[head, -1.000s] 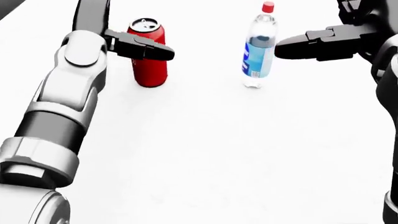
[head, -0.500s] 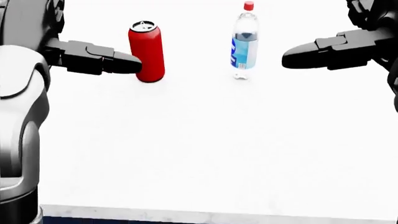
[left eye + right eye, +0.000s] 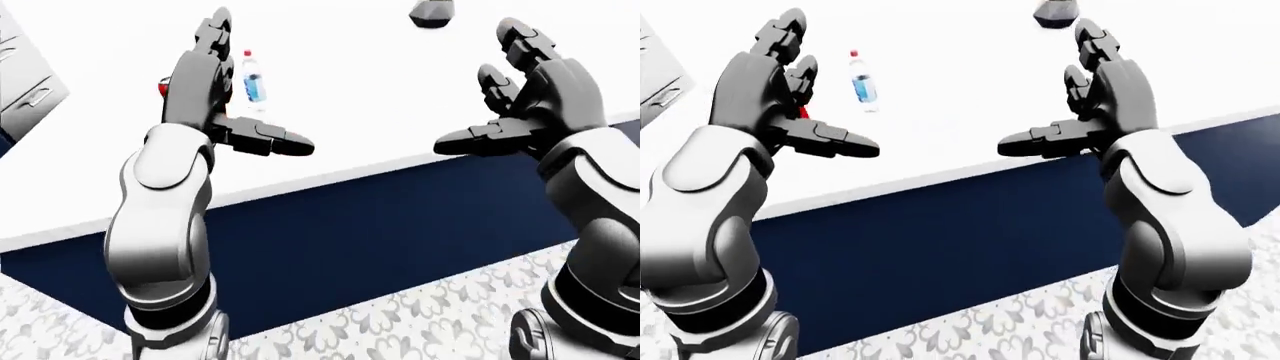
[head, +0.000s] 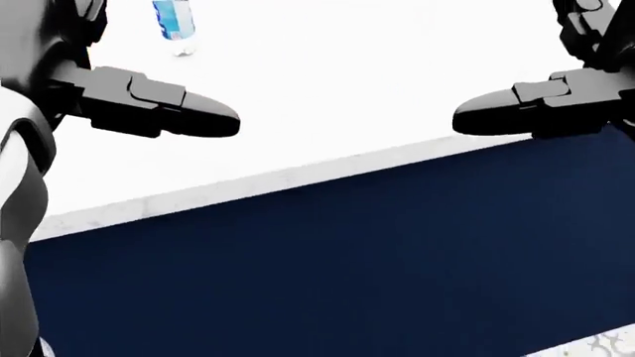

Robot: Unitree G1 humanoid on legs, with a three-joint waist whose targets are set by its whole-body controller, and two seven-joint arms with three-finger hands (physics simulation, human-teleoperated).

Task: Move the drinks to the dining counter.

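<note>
While held up apart, left hand (image 3: 215, 90) and right hand (image 3: 530, 94) both spread, empty.

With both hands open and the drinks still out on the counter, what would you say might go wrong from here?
1. The left hand hides most of the red can, so a reach for it could knock it over.
2. The water bottle stands well in from the counter edge, beyond both hands; the right hand may need a long stretch.
</note>
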